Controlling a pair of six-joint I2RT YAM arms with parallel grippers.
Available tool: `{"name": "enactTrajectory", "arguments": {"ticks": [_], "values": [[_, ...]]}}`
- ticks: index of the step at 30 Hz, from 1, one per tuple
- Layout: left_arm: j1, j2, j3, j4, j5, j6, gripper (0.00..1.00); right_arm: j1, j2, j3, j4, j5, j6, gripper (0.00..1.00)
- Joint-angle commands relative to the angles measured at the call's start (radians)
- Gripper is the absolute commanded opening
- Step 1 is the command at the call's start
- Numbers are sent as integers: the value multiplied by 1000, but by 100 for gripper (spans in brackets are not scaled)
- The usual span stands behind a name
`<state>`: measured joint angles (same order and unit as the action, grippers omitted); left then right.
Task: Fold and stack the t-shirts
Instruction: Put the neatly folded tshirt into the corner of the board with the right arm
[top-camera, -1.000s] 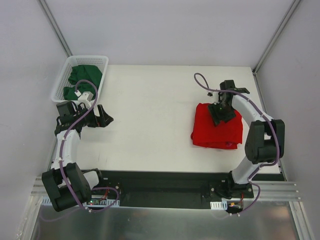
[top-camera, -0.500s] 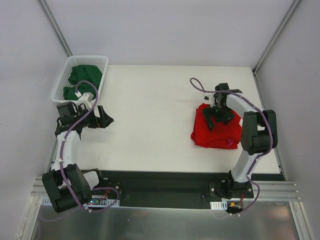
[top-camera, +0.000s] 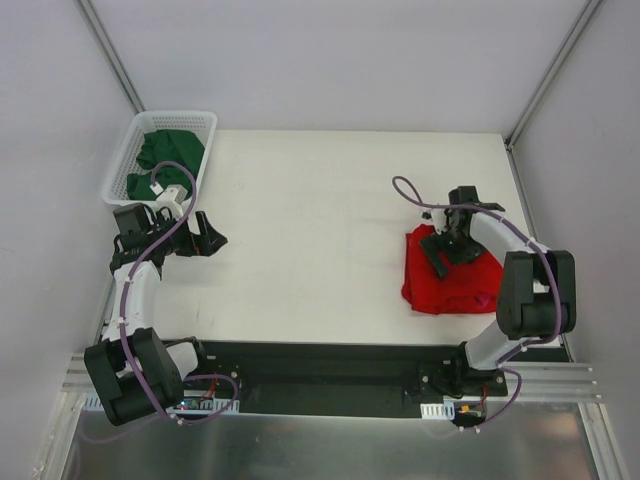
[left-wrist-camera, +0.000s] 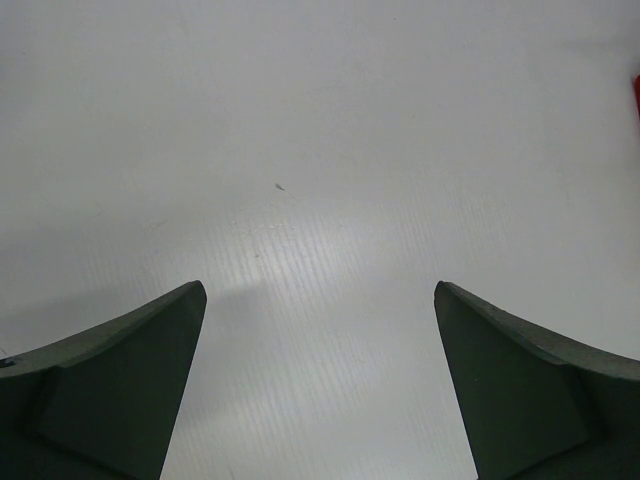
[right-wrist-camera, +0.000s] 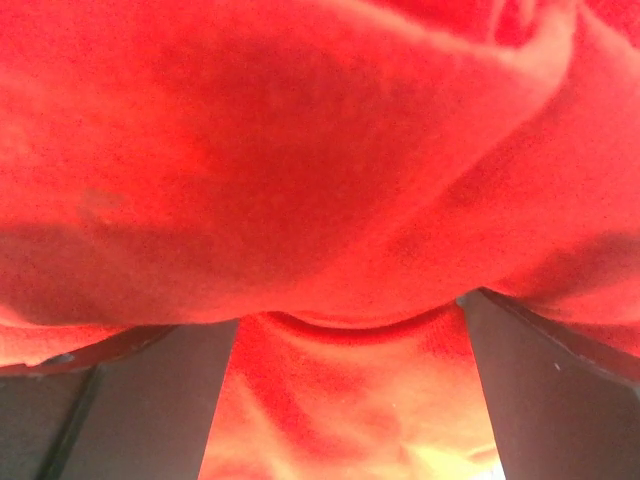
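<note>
A bright red t-shirt (top-camera: 455, 285) lies roughly folded on the right side of the table (top-camera: 310, 230). A small pink edge (top-camera: 487, 298) shows at its lower right. My right gripper (top-camera: 445, 250) sits low on the shirt's upper part. In the right wrist view red cloth (right-wrist-camera: 300, 150) fills the frame. There the right gripper (right-wrist-camera: 350, 320) is open, its fingers (right-wrist-camera: 150, 400) wide apart with cloth bulging over the tips. Dark green t-shirts (top-camera: 165, 150) lie in the white basket (top-camera: 120, 165). My left gripper (top-camera: 205, 238) (left-wrist-camera: 320, 300) stands open over bare table.
The basket sits at the table's far left corner, just beyond the left arm. Walls close in the table at the back and on both sides. A black rail (top-camera: 320, 365) with the arm bases runs along the near edge.
The red shirt and my right gripper have shifted to the right, and the cloth has kept much the same shape. The right jaws have spread wider. The left arm has not moved.
</note>
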<state>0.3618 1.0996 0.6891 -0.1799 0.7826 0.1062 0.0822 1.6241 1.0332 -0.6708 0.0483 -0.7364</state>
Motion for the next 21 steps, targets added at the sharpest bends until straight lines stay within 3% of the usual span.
{"name": "enactTrajectory", "arguments": {"ticks": [1,9,16,21], "values": [[8,-10,10,19,26,18,99,-79,-93,-84,-104,35,-109,96],[8,-27,13,19,35,-10,99,-298,-222,-117,-165,-37,-318,96],[6,-41,20,19,24,-17,99,-553,-149,-67,-204,-154,-474,96],[8,-53,16,19,9,-13,99,-596,-147,-39,-239,-198,-488,96]]}}
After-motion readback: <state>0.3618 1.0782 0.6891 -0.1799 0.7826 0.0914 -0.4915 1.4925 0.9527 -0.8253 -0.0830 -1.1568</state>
